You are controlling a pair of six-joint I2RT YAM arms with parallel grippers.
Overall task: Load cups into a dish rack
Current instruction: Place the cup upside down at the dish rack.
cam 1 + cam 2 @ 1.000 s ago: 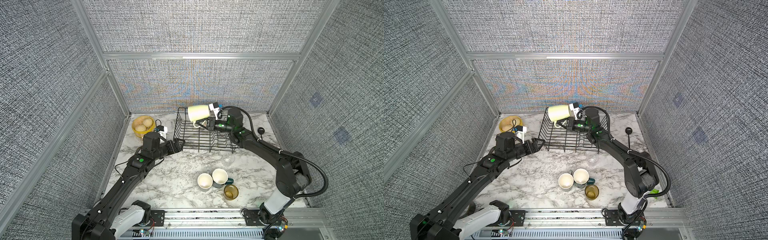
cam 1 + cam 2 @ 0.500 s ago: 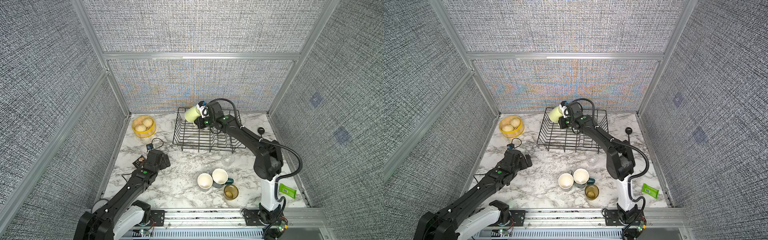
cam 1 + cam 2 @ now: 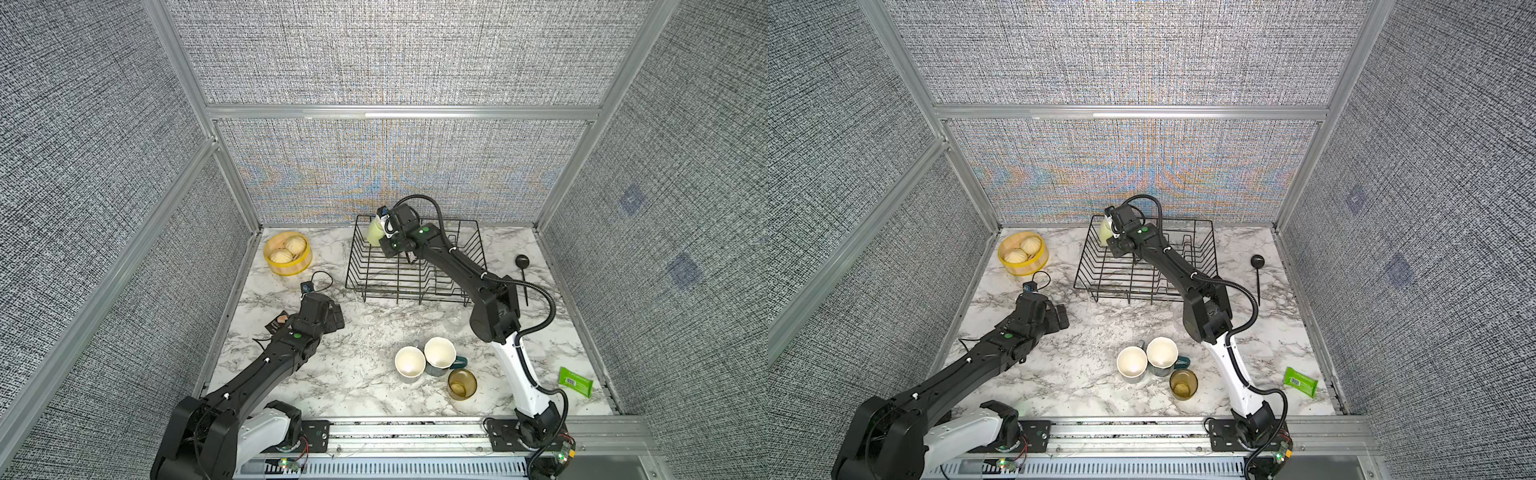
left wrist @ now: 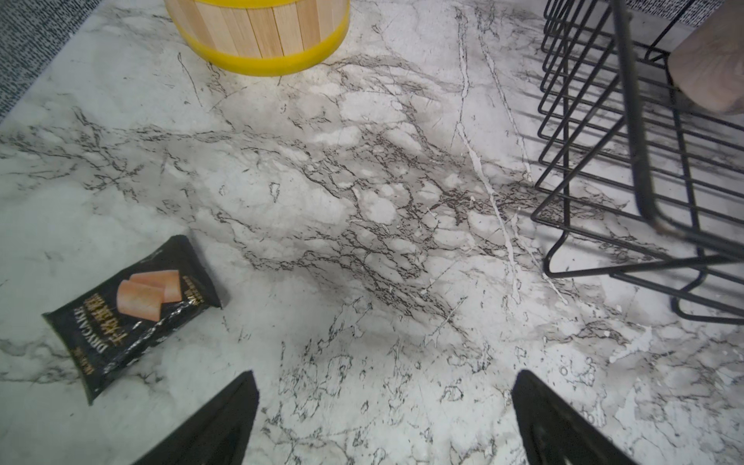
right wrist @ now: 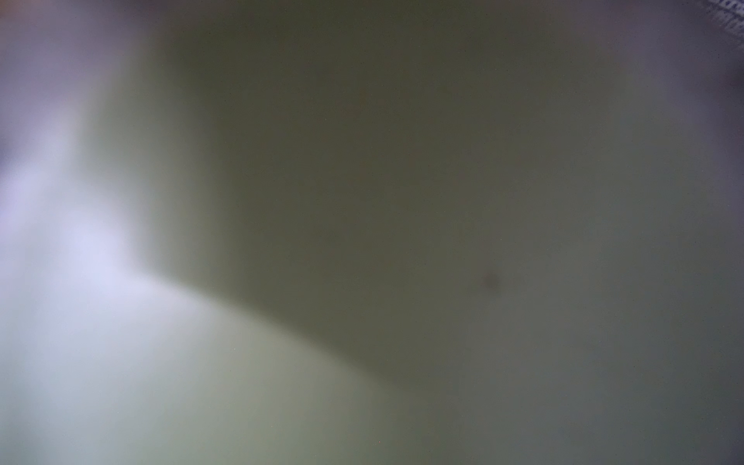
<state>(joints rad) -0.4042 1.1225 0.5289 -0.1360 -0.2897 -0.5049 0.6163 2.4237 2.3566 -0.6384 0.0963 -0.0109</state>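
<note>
Nearby, "DIYCAKE" packet (image 4: 133, 314); left hand (image 4: 385, 376) wide-open, empty; right hand (image 3: 385, 232) tight on green mug (image 3: 373, 236)

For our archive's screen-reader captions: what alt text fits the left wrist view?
Open left gripper above the marble table, between a black snack packet and the black wire dish rack; a yellow-banded wooden basket stands beyond.

Colours: pale green mug (image 3: 373, 233), black wire rack (image 3: 351, 253), grey-veined white marble table (image 3: 365, 332).
Yellow-banded basket (image 3: 291, 268) far left; amber tumbler (image 3: 461, 384), teal mug (image 3: 439, 354) near; green packet (image 3: 575, 381) right.
</note>
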